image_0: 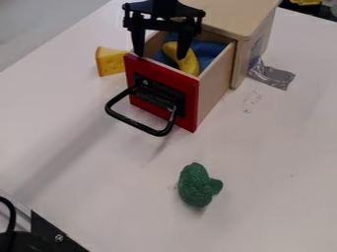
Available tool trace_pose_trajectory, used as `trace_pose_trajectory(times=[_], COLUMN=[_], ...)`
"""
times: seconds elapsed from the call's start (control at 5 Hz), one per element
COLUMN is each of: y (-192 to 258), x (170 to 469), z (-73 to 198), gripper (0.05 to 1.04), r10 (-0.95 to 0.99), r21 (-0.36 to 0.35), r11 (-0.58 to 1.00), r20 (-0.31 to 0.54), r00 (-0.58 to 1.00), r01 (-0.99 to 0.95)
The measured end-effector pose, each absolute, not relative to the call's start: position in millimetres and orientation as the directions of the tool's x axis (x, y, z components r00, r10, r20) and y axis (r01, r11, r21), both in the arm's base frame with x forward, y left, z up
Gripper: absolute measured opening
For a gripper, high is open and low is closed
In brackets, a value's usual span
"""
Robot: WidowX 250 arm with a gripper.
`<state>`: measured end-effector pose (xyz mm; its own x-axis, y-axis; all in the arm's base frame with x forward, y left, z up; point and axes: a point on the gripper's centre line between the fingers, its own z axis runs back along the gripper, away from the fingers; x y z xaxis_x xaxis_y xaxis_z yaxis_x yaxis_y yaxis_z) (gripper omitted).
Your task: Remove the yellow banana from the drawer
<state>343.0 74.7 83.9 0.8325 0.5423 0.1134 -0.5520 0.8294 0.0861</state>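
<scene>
My gripper hangs over the pulled-out drawer at the top of the camera view, open, its two fingers pointing down and spread apart. The drawer has a red front with a black handle and light wooden sides. Inside it the yellow banana lies on a blue cloth-like lining, near the right finger, which covers part of it. I cannot tell whether that finger touches the banana. Nothing is seen held between the fingers.
A yellow cheese wedge stands left of the drawer. The wooden cabinet is behind it, with silver tape at its right. A green broccoli-like toy lies in front on the white table. Black hardware occupies the lower left corner.
</scene>
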Motion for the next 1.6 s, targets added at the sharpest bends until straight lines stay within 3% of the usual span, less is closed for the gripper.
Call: trace_pose_trajectory(times=[0.2, 1.0, 1.4, 1.6], y=[71, 39, 46, 51], x=[346, 348, 352, 354], z=[69, 63, 56, 54], gripper=[0.999, 0.999, 0.963, 0.689], r10=[0.547, 0.505, 0.533, 0.545], r21=[0.094, 0.093, 0.102, 0.109], r11=[0.828, 0.853, 0.836, 0.827], r20=[0.087, 0.102, 0.091, 0.087], r00=[0.833, 0.857, 0.841, 0.834], r01=[-0.553, -0.513, -0.540, -0.552])
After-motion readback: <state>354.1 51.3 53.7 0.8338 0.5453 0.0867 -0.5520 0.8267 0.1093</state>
